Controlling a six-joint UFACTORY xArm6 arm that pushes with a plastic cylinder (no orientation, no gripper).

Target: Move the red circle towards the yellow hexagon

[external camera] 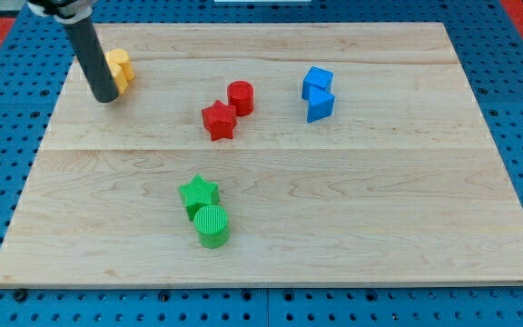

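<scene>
The red circle stands on the wooden board, touching the red star at its lower left. The yellow hexagon lies near the board's top left corner, partly hidden behind my rod. My tip rests on the board just at the lower left of the yellow hexagon, far to the left of the red circle.
Two blue blocks, a blue cube and a blue wedge-like block, touch each other right of the red circle. A green star and a green circle touch each other at lower centre. The wooden board lies on a blue pegboard.
</scene>
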